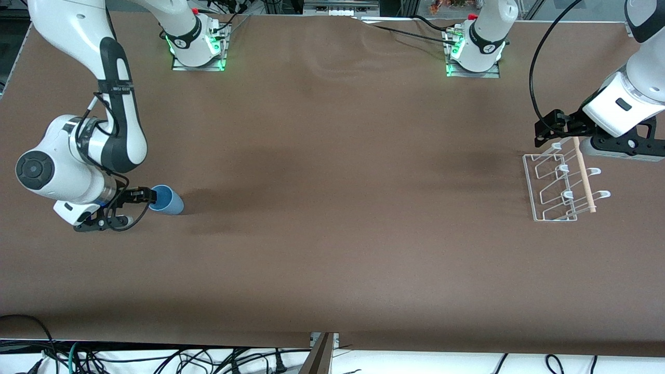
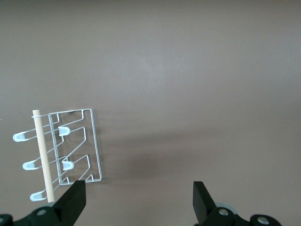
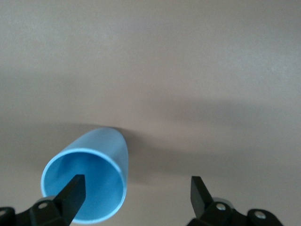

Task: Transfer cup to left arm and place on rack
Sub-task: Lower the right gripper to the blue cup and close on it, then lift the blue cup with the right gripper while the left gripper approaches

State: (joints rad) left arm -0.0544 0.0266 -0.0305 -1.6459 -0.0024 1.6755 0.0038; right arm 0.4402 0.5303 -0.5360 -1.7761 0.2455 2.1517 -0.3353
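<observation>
Hanging right at the cup (image 1: 167, 200), the right gripper (image 1: 147, 197) has its fingers spread wide and isn't pinching anything yet. In the right wrist view one finger (image 3: 73, 190) sits in front of the cup's open mouth and the other (image 3: 198, 192) is well clear over bare table (image 1: 332, 208), so one side of the rim is between them.

The cup stands upright at the right arm's end of the table, mouth facing up toward the gripper, closed end down on the table.

Handling guess: thin light plastic, so basically no weight, but smooth and tapered, and standing like that it'll probably tip or skid if a finger bumps it. I'd grab across the wall near the rim, one finger inside and one outside, or else straddle the body. Go easy on the squeeze since thin plastic flexes. Leave some cup sticking out for the handover too.

Way over at the other end, the left gripper (image 1: 556, 127) waits over the rack's (image 1: 554, 187) farther edge, fingers also spread and empty. The rack sits flat on the table with its dowel (image 1: 584, 174) running across the loops, around 3 o'clock from the cup and well apart from it.
</observation>
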